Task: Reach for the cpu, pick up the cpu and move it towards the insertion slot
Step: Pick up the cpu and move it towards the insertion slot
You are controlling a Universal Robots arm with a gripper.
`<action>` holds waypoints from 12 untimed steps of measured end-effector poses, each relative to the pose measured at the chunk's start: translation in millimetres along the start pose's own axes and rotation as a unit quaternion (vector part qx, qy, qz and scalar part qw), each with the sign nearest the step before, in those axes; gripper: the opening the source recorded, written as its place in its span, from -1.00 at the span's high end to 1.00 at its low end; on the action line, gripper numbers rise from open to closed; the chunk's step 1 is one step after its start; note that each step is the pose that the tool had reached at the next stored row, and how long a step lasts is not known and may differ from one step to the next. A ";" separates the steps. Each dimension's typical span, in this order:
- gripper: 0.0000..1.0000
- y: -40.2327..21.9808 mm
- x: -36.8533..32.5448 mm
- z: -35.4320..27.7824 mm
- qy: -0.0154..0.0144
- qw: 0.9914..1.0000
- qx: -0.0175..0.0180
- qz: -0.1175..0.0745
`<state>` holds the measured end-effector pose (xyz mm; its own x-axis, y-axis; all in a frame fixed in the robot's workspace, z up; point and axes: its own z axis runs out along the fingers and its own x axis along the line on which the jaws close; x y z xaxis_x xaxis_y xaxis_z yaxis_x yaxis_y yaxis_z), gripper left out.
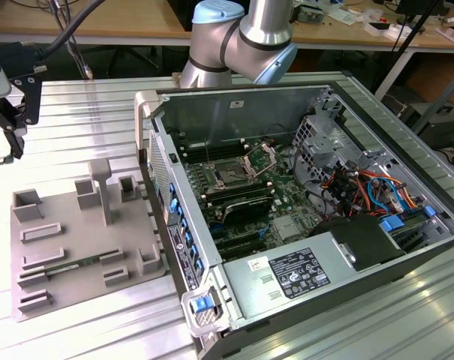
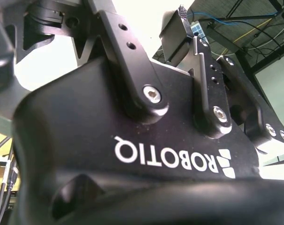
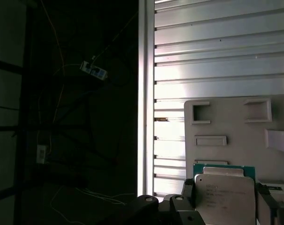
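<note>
In the first wrist view the cpu (image 3: 225,199), a flat square chip with a silvery top and green edge, sits clamped between my gripper's (image 3: 227,193) black fingers (image 3: 188,188), held above the grey tray (image 3: 235,126). In the exterior view my gripper (image 1: 13,139) hangs at the far left, above the ribbed table and left of the tray (image 1: 31,259). The insertion slot (image 1: 230,177), a dark square socket with its metal bracket raised, lies on the green board inside the open computer case, well to the exterior view's right of my gripper.
Raised grey frames and posts (image 1: 99,187) stand on the tray, and a memory stick (image 1: 73,264) lies in it. The case wall (image 1: 163,187) rises between tray and board. Cables (image 1: 362,187) and a power supply (image 1: 302,270) crowd the case. The table edge (image 3: 146,93) drops to a dark floor.
</note>
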<state>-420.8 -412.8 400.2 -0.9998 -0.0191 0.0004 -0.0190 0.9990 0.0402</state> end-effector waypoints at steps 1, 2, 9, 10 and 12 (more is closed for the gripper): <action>-0.09 0.0 0.0 0.0 0.000 1.000 0.000 0.000; -0.09 0.0 0.0 0.0 0.000 1.000 0.000 0.000; -0.09 -0.1 -1.4 -0.1 0.000 1.000 0.000 0.000; -0.09 -0.1 -1.8 -0.1 0.000 1.000 0.000 0.000; -0.09 -0.1 -2.8 0.0 0.000 1.000 0.000 0.000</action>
<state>-418.1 -412.8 400.2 -0.9998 -0.0191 0.0004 -0.0190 0.9990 0.0402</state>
